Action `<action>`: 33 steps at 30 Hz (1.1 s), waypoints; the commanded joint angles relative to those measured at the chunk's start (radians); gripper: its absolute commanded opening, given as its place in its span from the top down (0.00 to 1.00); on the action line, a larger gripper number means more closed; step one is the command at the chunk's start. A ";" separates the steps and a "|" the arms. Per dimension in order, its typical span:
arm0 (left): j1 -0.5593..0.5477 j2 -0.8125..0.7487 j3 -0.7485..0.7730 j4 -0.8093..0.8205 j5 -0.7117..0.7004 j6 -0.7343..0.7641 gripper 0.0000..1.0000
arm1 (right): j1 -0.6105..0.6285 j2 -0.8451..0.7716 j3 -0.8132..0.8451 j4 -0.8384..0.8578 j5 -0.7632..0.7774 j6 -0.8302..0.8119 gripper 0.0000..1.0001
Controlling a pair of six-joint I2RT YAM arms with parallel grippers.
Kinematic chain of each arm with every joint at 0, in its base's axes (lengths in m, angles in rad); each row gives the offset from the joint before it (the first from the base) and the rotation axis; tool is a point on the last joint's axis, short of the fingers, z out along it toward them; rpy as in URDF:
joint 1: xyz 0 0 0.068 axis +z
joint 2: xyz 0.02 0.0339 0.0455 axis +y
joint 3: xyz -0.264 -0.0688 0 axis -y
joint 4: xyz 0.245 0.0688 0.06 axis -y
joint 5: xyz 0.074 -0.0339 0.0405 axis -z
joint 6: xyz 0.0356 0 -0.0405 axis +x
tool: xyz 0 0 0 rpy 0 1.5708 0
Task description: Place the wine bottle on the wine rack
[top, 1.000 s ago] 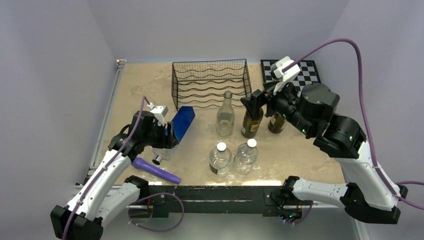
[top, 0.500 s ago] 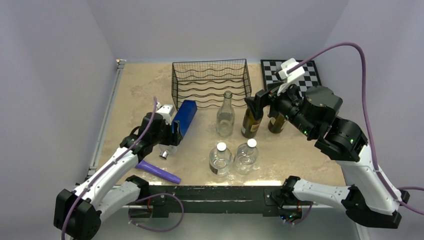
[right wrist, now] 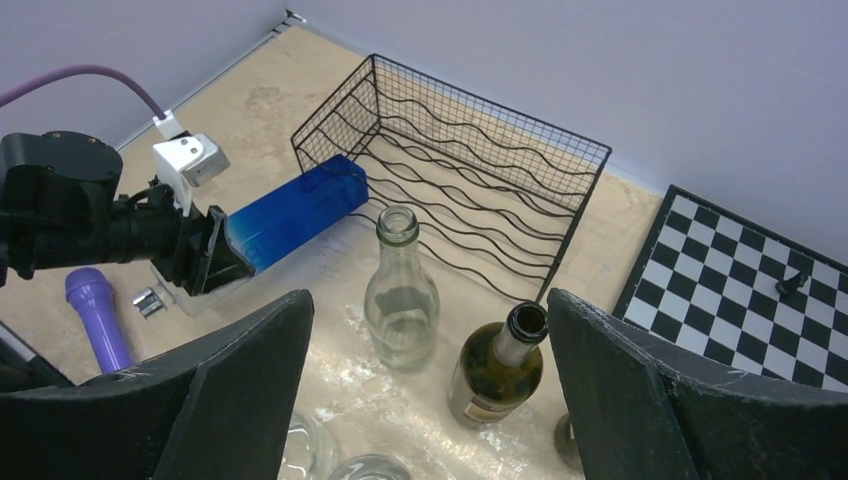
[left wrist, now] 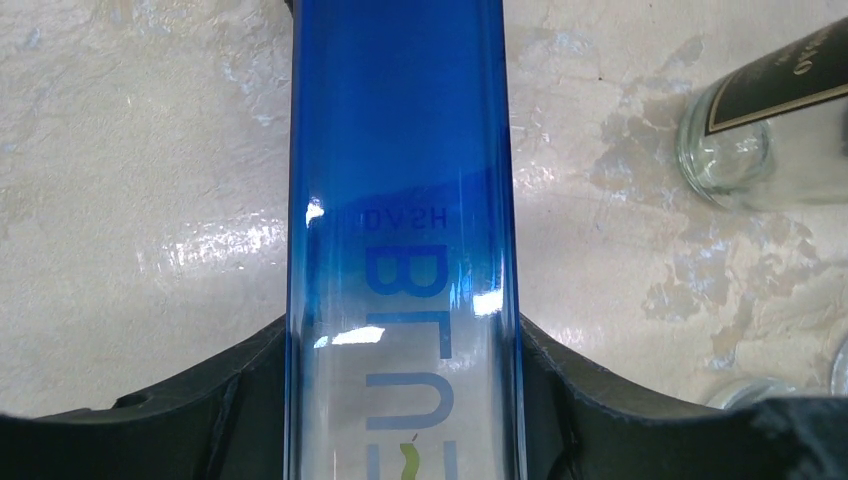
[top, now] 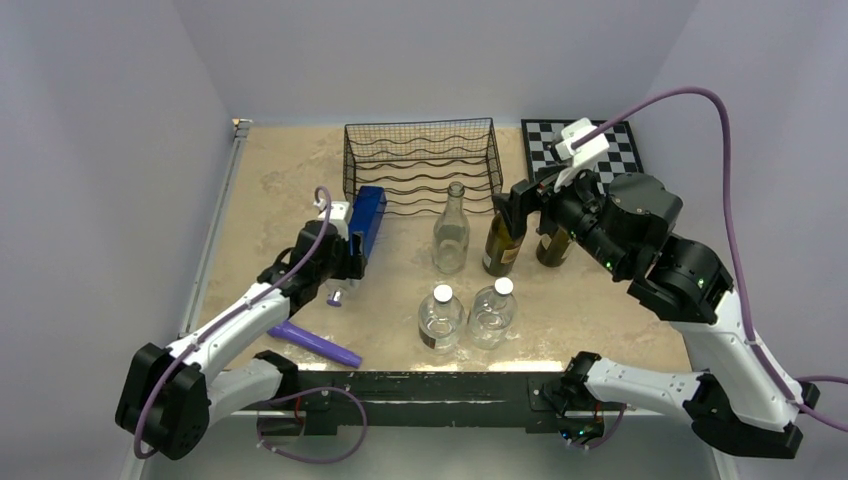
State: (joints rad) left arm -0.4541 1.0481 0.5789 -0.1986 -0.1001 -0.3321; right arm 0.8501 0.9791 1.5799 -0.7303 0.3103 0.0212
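The black wire wine rack point(top: 420, 165) stands at the back middle; it also shows in the right wrist view point(right wrist: 470, 170). My left gripper point(top: 343, 262) is shut on a square blue bottle point(top: 368, 220) that lies level, its blue end pointing at the rack's left front corner. In the left wrist view the bottle point(left wrist: 400, 180) fills the space between my jaws point(left wrist: 400, 340). My right gripper point(top: 515, 205) is open and empty above a dark green wine bottle point(top: 503, 245), which stands upright below and beyond the fingers point(right wrist: 500, 365).
A clear glass bottle point(top: 451, 232) and a second dark bottle point(top: 552, 246) stand beside the green one. Two capped plastic bottles point(top: 441, 315) point(top: 492, 310) stand nearer. A purple cylinder point(top: 312, 342) lies front left. A chessboard point(top: 592, 142) lies at the back right.
My left arm has carried the blue bottle forward, up to the rack's left front corner. My right gripper has shifted slightly and stays open over the green bottle.
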 commanded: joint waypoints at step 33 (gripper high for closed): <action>0.000 0.650 0.374 0.808 -0.336 0.006 1.00 | -0.012 -0.162 -0.223 0.092 0.125 0.024 0.09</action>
State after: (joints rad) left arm -0.4587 1.7073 0.8551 0.3283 -0.3431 -0.3626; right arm 0.8429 0.8555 1.3888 -0.7036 0.4053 0.0246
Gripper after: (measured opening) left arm 0.665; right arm 0.905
